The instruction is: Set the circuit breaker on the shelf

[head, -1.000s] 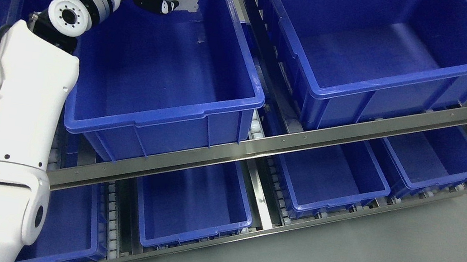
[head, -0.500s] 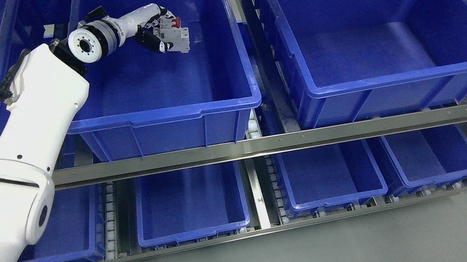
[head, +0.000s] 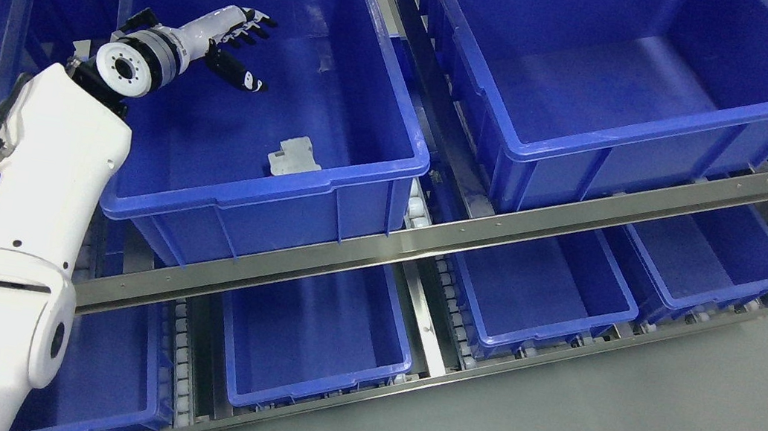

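Note:
The white circuit breaker [head: 294,156] lies on the floor of the large blue bin [head: 362,160] on the upper shelf level, near the bin's front wall. My left hand [head: 246,49] hangs over the back left part of the same bin, above and to the left of the breaker. Its fingers [head: 255,19] are spread and it holds nothing. The white left arm [head: 54,154] comes up from the lower left. The right arm is out of view.
A second large blue bin [head: 628,137] stands to the right on the same level. Smaller blue bins [head: 314,341] [head: 545,298] [head: 715,262] sit on the lower level behind a metal shelf rail [head: 472,232]. More bins line the left edge. Grey floor lies at lower right.
My left hand has opened and let go of the circuit breaker, which dropped to the bin floor near the front wall. The hand drew back slightly left.

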Available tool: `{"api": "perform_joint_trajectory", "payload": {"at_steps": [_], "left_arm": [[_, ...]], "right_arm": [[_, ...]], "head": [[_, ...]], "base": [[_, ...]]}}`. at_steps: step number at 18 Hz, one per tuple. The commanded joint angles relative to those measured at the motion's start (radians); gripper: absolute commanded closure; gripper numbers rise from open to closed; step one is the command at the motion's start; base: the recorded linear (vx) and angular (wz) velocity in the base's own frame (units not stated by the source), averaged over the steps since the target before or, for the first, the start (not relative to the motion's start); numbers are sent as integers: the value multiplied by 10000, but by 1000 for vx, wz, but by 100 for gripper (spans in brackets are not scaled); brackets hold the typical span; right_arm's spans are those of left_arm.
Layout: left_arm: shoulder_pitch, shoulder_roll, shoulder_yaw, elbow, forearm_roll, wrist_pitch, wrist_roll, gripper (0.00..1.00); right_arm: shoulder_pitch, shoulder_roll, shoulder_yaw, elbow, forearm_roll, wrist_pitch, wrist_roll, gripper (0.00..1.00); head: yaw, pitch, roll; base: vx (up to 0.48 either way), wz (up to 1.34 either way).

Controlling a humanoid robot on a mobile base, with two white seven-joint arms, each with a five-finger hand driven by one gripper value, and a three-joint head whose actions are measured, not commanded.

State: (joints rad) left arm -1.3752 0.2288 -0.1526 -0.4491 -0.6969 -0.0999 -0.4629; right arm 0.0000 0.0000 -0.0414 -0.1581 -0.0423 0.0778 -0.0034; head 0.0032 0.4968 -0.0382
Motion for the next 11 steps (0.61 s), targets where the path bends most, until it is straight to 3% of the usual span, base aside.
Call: {"api": "perform_joint_trajectory", "payload": {"at_steps": [1,3,5,7,11], "left_arm": [[-24,197,1332,-965,264,78,803,6],[-53,-306,3340,-1199,769,140,2258,4],[-100,-1394,5048,-1215,2100,63,4038,1],[68,-1659,5422,-1580,3222,63,5314,1],[1232,-1996,5468,-4031,3610,505,5442,1]], "right_arm": [[153,-175,0,1,9,-302,4,0],[153,-175,0,-14,-6,-302,4,0],[153,-175,0,1,9,-302,4,0],[153,-175,0,1,-6,-302,4,0],[153,-175,0,1,9,-302,4,0]], "head": [[0,0,0],[0,0,0],[0,0,0],[0,0,0],[0,0,0]], "base": [[0,0],[0,0],[0,0],[0,10],[0,0]]}}
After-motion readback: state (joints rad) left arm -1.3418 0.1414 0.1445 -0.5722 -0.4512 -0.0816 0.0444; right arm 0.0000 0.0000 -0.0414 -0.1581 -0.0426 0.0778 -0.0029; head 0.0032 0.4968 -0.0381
